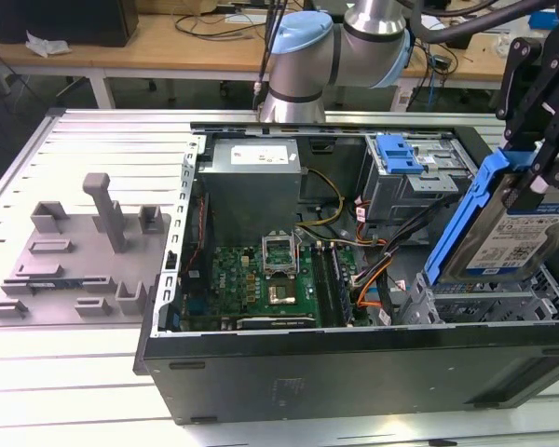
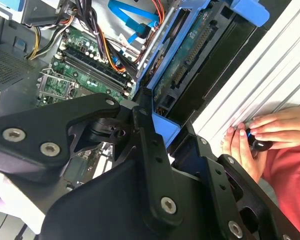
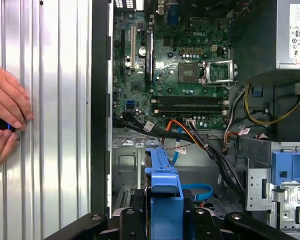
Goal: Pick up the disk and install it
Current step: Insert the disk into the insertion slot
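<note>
The disk [image 1: 517,237], a silver-black drive with a white-and-blue label in a blue carrier frame, hangs tilted over the metal drive cage [image 1: 484,300] at the exterior view's right end of the open computer case [image 1: 354,363]. My gripper [image 1: 533,168] is shut on the disk's upper end. In the second wrist view the disk [image 2: 190,55] shows its green circuit-board underside, and the black fingers [image 2: 147,145] clamp the blue frame. In the first wrist view the blue carrier edge [image 3: 164,180] stands between the fingers [image 3: 127,220], above the case interior.
The motherboard [image 1: 270,275], loose cables [image 1: 382,265] and power supply [image 1: 253,177] fill the case. A blue latch [image 1: 398,154] sits on top of the rear drive bay. A grey fixture plate [image 1: 74,261] lies to the exterior view's left. A person's hands [image 3: 5,115] rest on the ribbed table beside the case.
</note>
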`<act>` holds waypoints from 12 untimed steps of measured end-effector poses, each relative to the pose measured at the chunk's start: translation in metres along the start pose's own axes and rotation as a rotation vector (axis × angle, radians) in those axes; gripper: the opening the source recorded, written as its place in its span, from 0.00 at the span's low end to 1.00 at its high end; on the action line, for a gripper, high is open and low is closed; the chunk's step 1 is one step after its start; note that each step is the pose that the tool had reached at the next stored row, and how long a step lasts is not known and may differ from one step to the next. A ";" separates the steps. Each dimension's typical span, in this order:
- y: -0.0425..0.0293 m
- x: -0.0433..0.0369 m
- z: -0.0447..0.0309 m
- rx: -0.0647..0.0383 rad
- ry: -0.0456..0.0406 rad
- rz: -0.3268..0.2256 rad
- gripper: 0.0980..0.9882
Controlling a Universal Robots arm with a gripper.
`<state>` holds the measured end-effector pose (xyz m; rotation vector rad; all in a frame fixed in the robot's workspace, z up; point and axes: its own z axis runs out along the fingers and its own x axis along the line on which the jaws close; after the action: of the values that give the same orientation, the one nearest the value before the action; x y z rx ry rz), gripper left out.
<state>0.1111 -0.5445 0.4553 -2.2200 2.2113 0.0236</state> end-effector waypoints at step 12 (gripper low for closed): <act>-0.0015 0.0004 0.0055 0.000 -0.0010 0.000 0.30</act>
<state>0.1126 -0.5448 0.4498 -2.2193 2.2109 0.0247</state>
